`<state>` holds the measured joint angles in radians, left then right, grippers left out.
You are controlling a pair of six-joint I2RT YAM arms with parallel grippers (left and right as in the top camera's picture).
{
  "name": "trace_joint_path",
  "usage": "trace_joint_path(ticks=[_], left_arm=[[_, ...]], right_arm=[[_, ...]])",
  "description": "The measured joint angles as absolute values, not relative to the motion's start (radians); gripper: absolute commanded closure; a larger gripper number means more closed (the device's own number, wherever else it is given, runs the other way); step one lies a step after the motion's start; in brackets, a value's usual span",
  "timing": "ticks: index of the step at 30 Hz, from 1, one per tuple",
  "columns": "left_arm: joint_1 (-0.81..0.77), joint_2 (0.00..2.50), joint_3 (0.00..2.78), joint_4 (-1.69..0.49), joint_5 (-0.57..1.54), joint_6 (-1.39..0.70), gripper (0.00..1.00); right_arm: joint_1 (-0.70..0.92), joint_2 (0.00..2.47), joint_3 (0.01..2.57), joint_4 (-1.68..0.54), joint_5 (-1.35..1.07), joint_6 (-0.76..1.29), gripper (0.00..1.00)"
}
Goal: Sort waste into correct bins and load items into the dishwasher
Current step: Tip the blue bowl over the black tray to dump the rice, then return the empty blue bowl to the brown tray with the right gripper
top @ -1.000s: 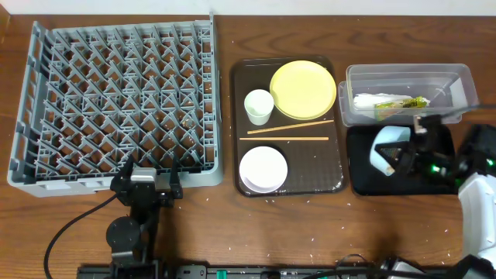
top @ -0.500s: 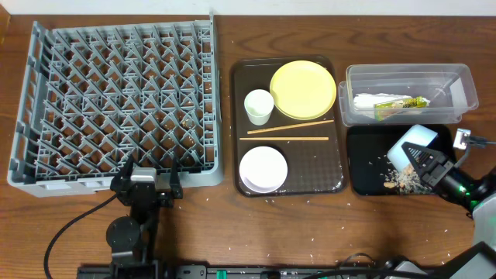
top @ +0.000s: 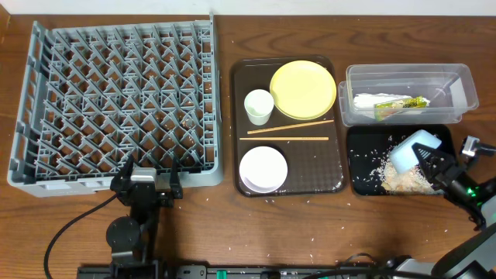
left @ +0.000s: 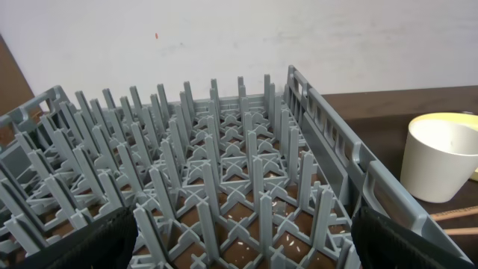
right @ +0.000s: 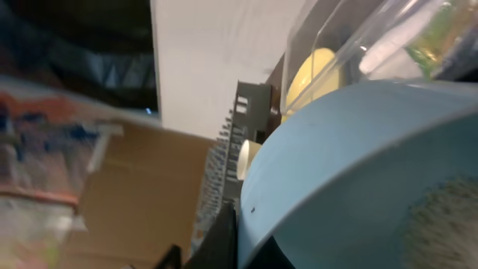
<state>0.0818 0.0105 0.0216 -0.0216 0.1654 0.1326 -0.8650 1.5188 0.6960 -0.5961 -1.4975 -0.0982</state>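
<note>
Black tray [top: 358, 139], four o'clock: found right gripper [top: 428, 160] clamped on tilted light blue bowl [top: 409, 147], left gripper [top: 151, 174] spread, empty; judged faster tipping would scatter rice [top: 399, 180] outside.

Readable text, labels, numbers: none. The snack wrapper [top: 399, 103] in the clear tub [top: 457, 77] carries green-and-yellow printing, too small to make out from overhead.

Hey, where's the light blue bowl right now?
Overhead view, far right: the light blue bowl is tipped over the black tray, pinched by the right gripper, just in front of the clear tub.
</note>
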Motion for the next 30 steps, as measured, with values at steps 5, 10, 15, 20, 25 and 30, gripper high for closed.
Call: trace_joint_path(ticks=[5, 10, 15, 20, 25, 30], left_arm=[[0.082, 0.01, 0.021, -0.022, 0.165, 0.133, 0.08], [0.082, 0.01, 0.021, -0.022, 0.165, 0.133, 0.08], [0.082, 0.01, 0.021, -0.022, 0.165, 0.133, 0.08], [0.082, 0.01, 0.021, -0.021, 0.165, 0.133, 0.08], [0.082, 0.01, 0.022, -0.022, 0.165, 0.133, 0.07], [0.082, 0.01, 0.021, -0.022, 0.165, 0.133, 0.08]], right_arm=[[-0.914, 1.521, 0.696, -0.591, -1.507, 0.056, 0.99], [-0.933, 1.521, 0.696, -0.585, -1.503, 0.136, 0.99], [-0.933, 1.521, 0.696, -0.572, -1.514, 0.19, 0.99], [-0.933, 1.521, 0.696, -0.605, -1.52, 0.232, 0.99], [-0.933, 1.52, 0.691, -0.548, -1.52, 0.241, 0.99], [-0.929, 1.51, 0.691, -0.54, -1.518, 0.244, 0.99]])
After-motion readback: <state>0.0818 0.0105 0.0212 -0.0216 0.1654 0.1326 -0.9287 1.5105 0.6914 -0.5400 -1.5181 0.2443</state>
